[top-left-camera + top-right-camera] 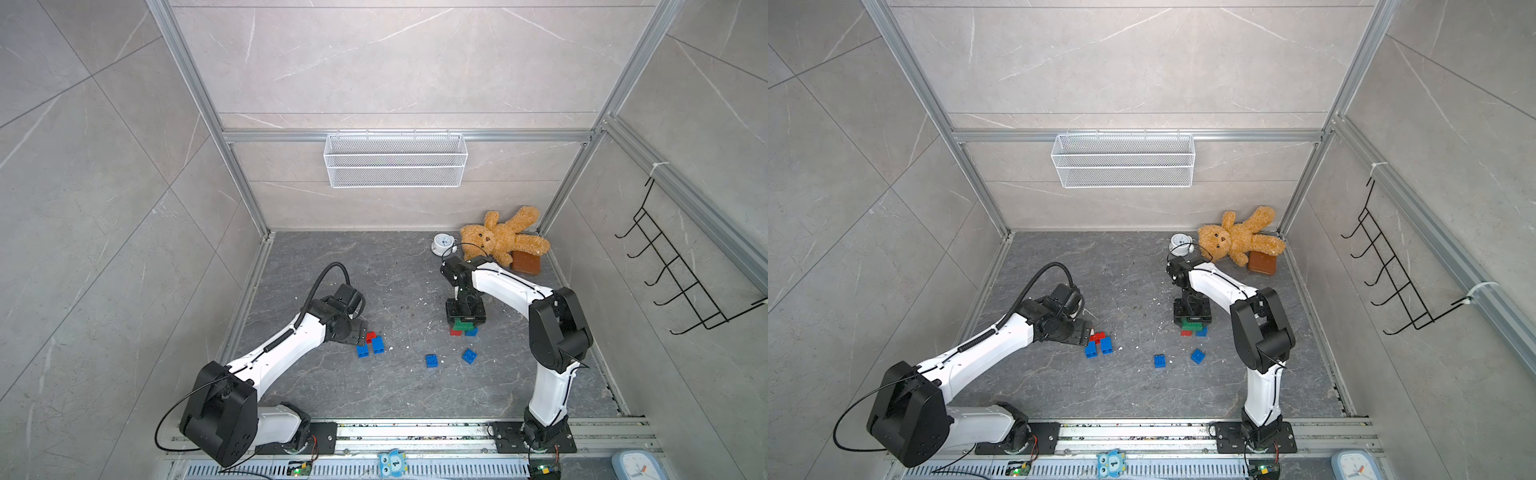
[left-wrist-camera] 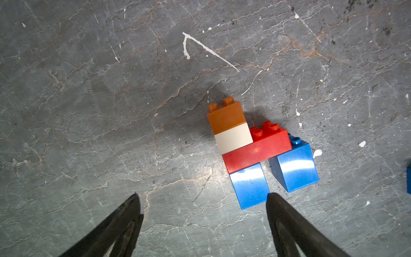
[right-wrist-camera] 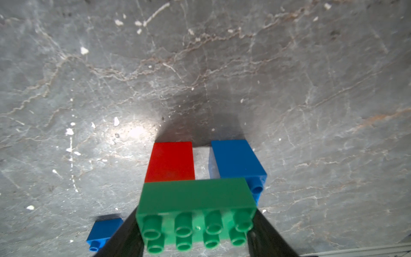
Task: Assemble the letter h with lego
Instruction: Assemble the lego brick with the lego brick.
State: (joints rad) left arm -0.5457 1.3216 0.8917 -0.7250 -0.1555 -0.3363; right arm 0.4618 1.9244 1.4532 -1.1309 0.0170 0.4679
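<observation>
Right gripper (image 3: 195,224) is clamping the long green studded plastic brick (image 3: 195,193) across small red plastic brick (image 3: 170,161) and blue plastic brick (image 3: 236,159) legs. Off-centre pressing is risking toppling them. Left gripper (image 2: 203,199) is hanging released beside the red-white-brown-blue lego piece (image 1: 371,341) — 9 o'clock of that stack.

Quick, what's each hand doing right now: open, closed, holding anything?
Left hand: open, holding nothing.
Right hand: closed on the green brick, which sits across a red brick and a blue brick.

The blue owl figure (image 1: 392,462) bears a "1" (the alarm clock (image 1: 443,242) dial is unreadable).
</observation>
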